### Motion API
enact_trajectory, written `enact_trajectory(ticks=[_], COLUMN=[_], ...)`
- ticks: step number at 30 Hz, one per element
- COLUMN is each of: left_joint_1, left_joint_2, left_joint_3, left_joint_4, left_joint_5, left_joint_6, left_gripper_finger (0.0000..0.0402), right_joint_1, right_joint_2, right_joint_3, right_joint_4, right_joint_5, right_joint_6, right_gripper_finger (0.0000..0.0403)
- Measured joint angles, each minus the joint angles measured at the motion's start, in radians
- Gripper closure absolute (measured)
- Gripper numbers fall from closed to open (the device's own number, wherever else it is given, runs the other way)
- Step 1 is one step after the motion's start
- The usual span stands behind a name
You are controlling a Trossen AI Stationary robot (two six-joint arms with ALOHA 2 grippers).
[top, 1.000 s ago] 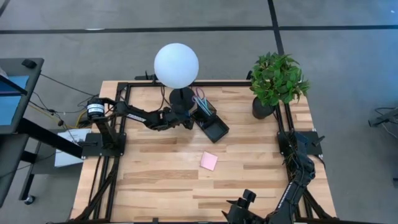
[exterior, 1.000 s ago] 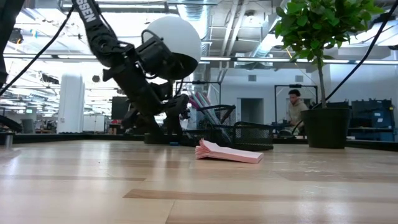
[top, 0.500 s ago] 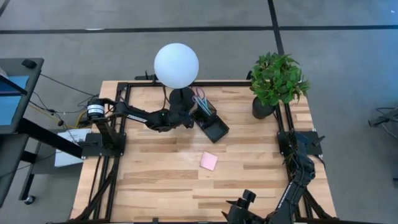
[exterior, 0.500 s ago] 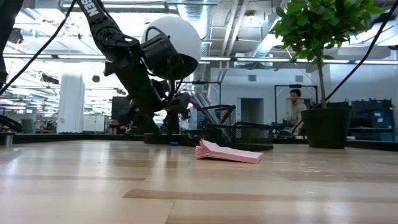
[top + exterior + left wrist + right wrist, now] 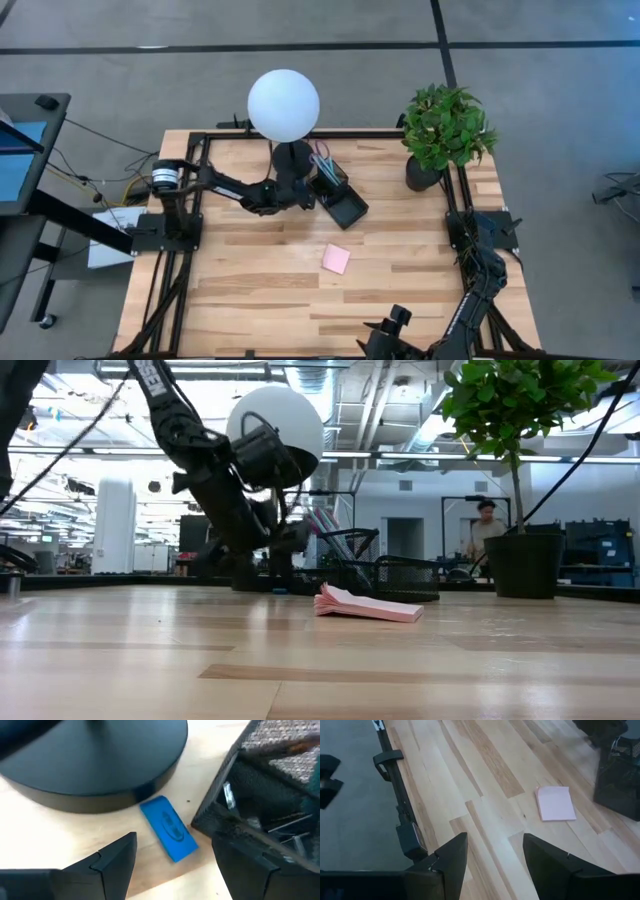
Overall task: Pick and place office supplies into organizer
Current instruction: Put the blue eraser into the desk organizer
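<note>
A small blue block [image 5: 168,828] lies flat on the wood between the round black lamp base [image 5: 95,765] and the black mesh organizer [image 5: 260,805]. My left gripper [image 5: 175,870] is open and slants down just short of the block, one finger to each side and clear of it. In the high view it [image 5: 303,197] is beside the organizer [image 5: 340,198], whose cup section holds pens [image 5: 322,163]. A pink sticky-note pad [image 5: 336,259] lies flat mid-table. My right gripper [image 5: 495,860] waits open above the table's near edge.
The lamp's white globe [image 5: 284,105] stands over its base at the far edge. A potted plant [image 5: 447,125] fills the far right corner. Black frame rails [image 5: 400,815] run along the table's sides. Bare wood lies around the pad [image 5: 555,803].
My left gripper has rolled a little about its own pointing line while staying open beside the lamp base and the organizer. The right arm, the pad and the organizer have kept still.
</note>
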State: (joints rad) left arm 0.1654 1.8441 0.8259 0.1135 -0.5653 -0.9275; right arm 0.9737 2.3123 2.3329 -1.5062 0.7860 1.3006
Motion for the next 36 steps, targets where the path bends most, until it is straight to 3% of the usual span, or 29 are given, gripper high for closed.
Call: enact_trajectory(ticks=[6,20,23,36], left_joint_1=[0.008,0.0,0.0,-0.025], left_joint_2=[0.088,0.104,0.104,0.104], left_joint_3=[0.084,0.137,0.136,0.135], left_joint_4=[-0.019,-0.267,-0.273,-0.278], left_joint_5=[-0.051,-0.097,-0.099,-0.096], left_joint_6=[0.017,-0.032,-0.034,0.049], left_gripper_finger=[0.0146,0.0152,0.0178,0.0357], right_joint_1=[0.0,0.021,0.021,0.021], right_joint_2=[0.0,0.0,0.0,0.0], right_joint_3=[0.0,0.0,0.0,0.0], right_joint_4=[0.003,0.014,0.022,0.023], right_joint_5=[-0.002,-0.002,-0.002,-0.002], right_joint_6=[0.006,0.008,0.008,0.008], right_gripper_finger=[0.0214,0.0214,0.0214,0.0214])
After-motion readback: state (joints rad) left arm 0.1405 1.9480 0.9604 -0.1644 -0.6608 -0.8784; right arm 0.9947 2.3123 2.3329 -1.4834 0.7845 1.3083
